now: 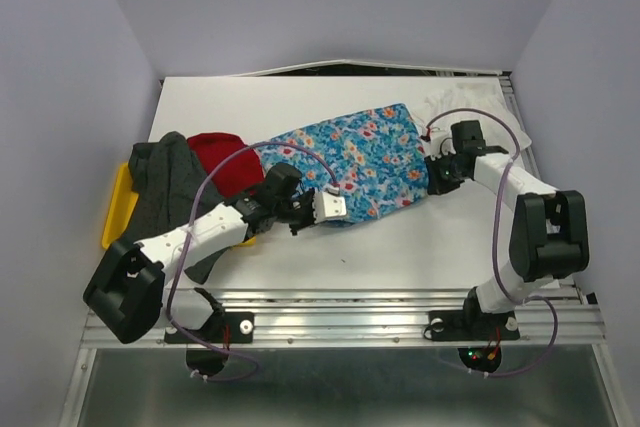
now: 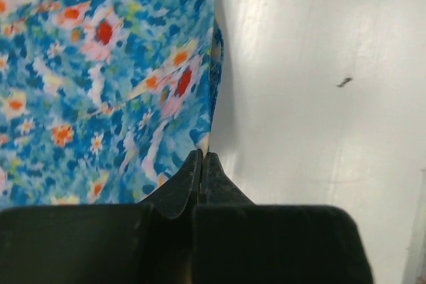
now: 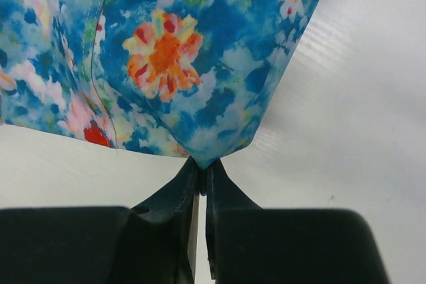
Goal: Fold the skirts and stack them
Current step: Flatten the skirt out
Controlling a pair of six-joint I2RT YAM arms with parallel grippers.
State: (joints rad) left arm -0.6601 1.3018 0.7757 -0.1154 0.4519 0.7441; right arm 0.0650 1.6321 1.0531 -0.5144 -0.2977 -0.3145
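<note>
Blue skirt (image 1: 355, 157) lies on the desk (image 1: 400, 247), spreading ahead of both your grippers; your left gripper (image 2: 202, 162) is closed on its edge, your right gripper (image 3: 201, 168) closed on a corner.

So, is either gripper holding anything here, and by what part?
Both hold the floral skirt: left gripper pinches its near edge, right gripper a corner.
</note>
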